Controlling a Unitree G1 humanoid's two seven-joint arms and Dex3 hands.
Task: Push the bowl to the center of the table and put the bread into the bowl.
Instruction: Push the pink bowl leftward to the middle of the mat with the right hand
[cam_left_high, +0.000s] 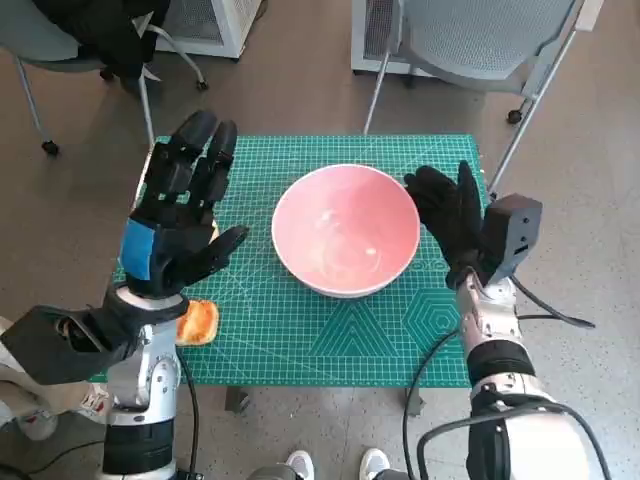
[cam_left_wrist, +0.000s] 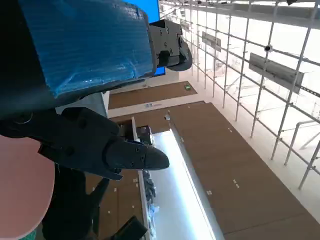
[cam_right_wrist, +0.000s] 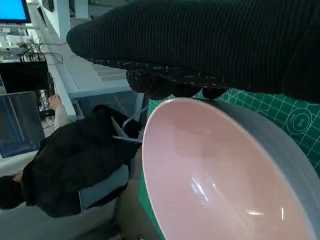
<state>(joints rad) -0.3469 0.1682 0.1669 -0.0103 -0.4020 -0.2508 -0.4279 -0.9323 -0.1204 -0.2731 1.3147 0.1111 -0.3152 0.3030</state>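
The pink bowl (cam_left_high: 346, 231) sits near the middle of the green cutting mat (cam_left_high: 290, 340), and the right hand (cam_left_high: 450, 220) stands at its right side with fingers straight and held together; whether the glove touches the rim cannot be told. A push now would likely carry the bowl left toward the center, or tip it if the force lands high on the rim. The left hand (cam_left_high: 185, 205) hovers open with its fingers spread, holding nothing, above the mat's left part. The bread (cam_left_high: 199, 322) lies at the mat's near-left edge, partly hidden under the left wrist — a blind reach down could nudge it off the table edge. A loose grip could drop it short of the bowl.
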